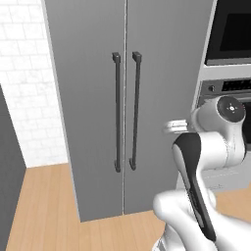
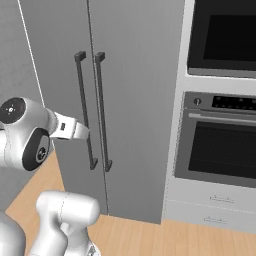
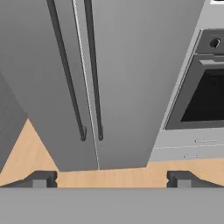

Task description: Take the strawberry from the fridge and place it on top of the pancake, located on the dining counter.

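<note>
The fridge (image 1: 98,98) stands straight ahead, tall and matte grey, both doors closed, also seen as the fridge (image 2: 130,100) and the fridge (image 3: 122,78). Its two dark bar handles (image 1: 126,110) run side by side down the middle seam. My gripper (image 3: 112,179) is open with nothing between its fingertips (image 3: 41,179), and it hangs some way short of the doors, pointing at their lower part. The hand (image 2: 70,128) reaches from the left towards the left handle (image 2: 85,112). The strawberry, the pancake and the dining counter are out of view.
A built-in oven stack (image 2: 220,135) with drawers below fills the wall right of the fridge. A white tiled wall (image 1: 27,88) lies to the fridge's left. Light-wood floor (image 3: 127,177) runs in front of both.
</note>
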Robot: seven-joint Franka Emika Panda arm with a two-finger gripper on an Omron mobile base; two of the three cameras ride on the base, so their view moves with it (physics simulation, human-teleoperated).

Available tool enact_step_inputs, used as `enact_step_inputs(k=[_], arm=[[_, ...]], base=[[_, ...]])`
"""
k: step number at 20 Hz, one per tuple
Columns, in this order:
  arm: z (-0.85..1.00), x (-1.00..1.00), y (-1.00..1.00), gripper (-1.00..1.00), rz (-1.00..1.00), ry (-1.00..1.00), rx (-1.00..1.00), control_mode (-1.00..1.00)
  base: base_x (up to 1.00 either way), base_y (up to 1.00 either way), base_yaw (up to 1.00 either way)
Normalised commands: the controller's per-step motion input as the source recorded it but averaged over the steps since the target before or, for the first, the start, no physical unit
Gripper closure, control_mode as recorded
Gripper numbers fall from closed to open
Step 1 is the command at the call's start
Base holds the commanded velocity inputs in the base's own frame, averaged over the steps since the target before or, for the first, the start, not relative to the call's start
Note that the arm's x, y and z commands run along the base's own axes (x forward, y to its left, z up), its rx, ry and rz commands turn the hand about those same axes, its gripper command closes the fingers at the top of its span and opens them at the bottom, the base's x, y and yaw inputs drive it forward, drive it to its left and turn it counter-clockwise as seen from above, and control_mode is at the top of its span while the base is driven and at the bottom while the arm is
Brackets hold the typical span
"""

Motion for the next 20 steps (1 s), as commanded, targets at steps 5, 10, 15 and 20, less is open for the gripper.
enact_step_inputs(k=[5, 10, 15, 20], arm=[[0.00, 0.98, 0.00, -1.00, 0.00, 0.00, 0.00, -1.00], [0.00, 0.77, 0.00, -1.00, 0.00, 0.00, 0.00, -1.00], [-0.08, 0.63, 0.00, -1.00, 0.00, 0.00, 0.00, -1.00], [-0.14, 0.70, 0.01, -1.00, 0.00, -0.01, 0.00, -1.00]], base=[[0.00, 0.00, 0.00], [0.00, 0.00, 0.00], [0.00, 0.00, 0.00], [0.00, 0.00, 0.00]])
